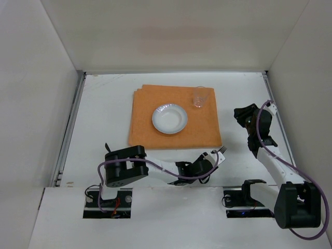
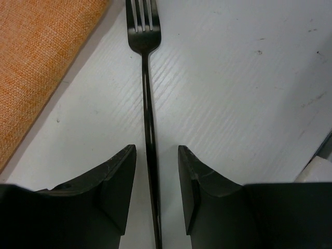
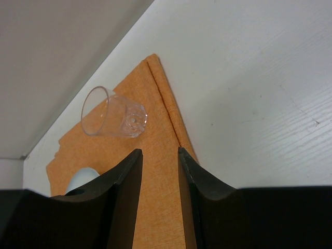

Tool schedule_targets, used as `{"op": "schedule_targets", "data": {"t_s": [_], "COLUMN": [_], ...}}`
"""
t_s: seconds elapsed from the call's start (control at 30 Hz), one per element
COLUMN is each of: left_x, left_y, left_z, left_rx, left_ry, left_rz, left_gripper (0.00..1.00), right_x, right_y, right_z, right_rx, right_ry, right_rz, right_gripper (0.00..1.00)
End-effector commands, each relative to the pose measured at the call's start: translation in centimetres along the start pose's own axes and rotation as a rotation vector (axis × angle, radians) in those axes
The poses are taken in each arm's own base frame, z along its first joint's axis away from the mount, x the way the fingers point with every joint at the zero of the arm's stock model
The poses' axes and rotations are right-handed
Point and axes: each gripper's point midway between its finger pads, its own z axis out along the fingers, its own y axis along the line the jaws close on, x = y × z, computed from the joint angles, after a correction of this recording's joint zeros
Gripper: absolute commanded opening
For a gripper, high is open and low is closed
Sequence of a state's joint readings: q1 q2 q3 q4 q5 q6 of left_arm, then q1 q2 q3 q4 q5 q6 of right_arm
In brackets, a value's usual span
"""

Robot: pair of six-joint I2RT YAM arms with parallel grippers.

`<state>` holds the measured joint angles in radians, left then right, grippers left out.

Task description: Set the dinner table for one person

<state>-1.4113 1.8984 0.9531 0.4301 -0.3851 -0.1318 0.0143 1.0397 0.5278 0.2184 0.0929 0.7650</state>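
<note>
**Place setting for one nearly laid, fork down beside the mat**

On the white desk, walled by pale panels, an orange placemat lies toward the far side. It carries a white plate near its middle and a clear glass standing at its far right corner. A dark fork lies flat on the bare desk just off the mat's near right corner, tines pointing away from the left arm.

The left fingers straddle the fork's handle, moderately parted, with a sliver of desk showing on each side – they are around it, not clamped on it. Whether they are about to grip it or have let it go cannot be told from this moment alone.

The right fingers hover over the bare desk to the right of the mat, narrowly apart and holding nothing, with the glass ahead of them.

By the look of it, the mat, plate and glass are in place and the fork is close to its spot, though it sits at the corner rather than squarely alongside the plate. No knife, spoon or napkin shows in any view – if the setting calls for them, that part is not yet done
</note>
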Motion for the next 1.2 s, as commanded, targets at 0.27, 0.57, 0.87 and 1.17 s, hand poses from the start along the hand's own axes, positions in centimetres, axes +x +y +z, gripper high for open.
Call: {"op": "schedule_targets", "data": {"t_s": [0.27,0.57,0.87,1.17], "left_x": [0.5,-0.8,-7.5,-5.4], "left_y": [-0.4,0.2,7.4,25.6], "left_z": [0.8,-1.5,-8.4,-11.5], "left_rx": [0.033,0.031,-0.162,-0.565], "left_ry": [0.033,0.000,-0.194,-0.217], "left_rz": [0.017,-0.012,-0.118,-0.440], "left_gripper": [0.16,0.02,0.02,0.04], "right_x": [-2.1,-2.9,-4.4,-3.2], "right_y": [2.2,2.3,1.5,1.4], "right_z": [-0.6,-1.3,-1.9,-0.8], "right_rx": [-0.088,-0.097,-0.085,-0.079], "right_ry": [-0.068,-0.095,-0.140,-0.091], "right_rz": [0.022,0.030,0.046,0.042], "right_gripper": [0.40,0.40,0.40,0.40]}}
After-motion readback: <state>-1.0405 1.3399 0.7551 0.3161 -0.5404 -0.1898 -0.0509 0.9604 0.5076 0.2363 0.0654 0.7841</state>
